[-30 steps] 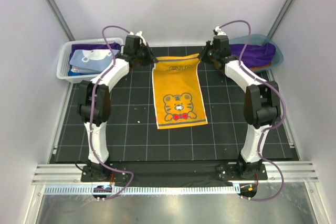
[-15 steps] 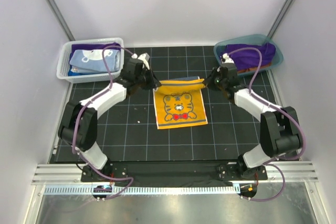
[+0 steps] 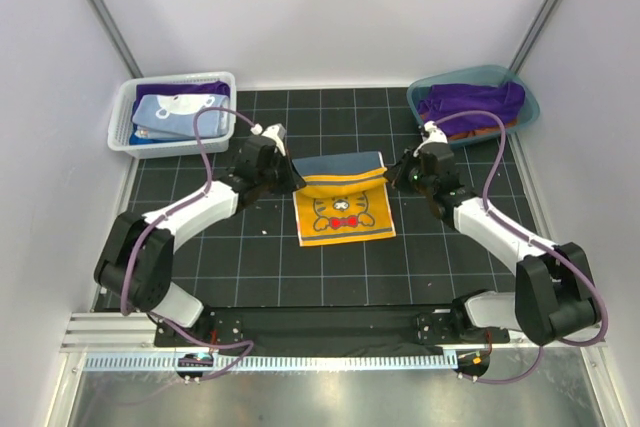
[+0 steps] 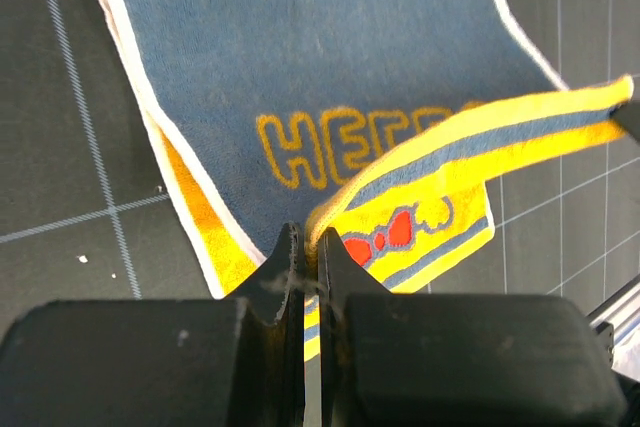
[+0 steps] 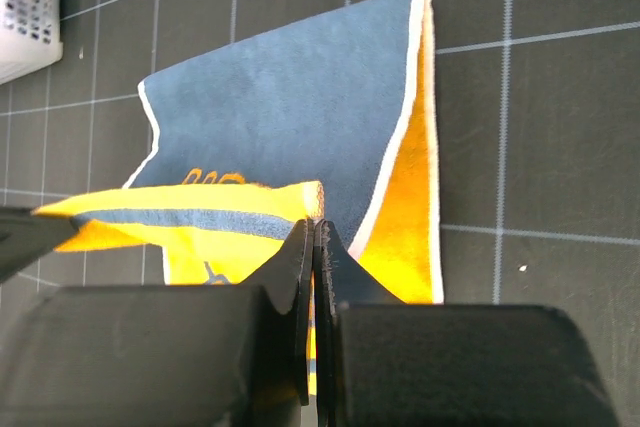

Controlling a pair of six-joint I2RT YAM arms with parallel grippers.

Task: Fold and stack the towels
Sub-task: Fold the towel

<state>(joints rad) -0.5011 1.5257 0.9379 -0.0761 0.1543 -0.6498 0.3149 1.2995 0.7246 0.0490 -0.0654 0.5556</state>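
- While its jaws are pinched tight, the left end effector (image 4: 303,239) holds one corner of the yellow towel (image 3: 345,215) at its raised edge.
- Closed just as tight, the right end effector (image 5: 313,229) grips the opposite corner, and the edge runs taut between the two.
- That towel lies mid-bench (image 3: 250,267), its far part doubled over with the navy back showing and the tiger print below.
- Far left, a white basket (image 3: 120,137) holds a light blue towel (image 3: 175,112).
- Far right, a teal tub (image 3: 528,112) holds a purple towel (image 3: 470,102).
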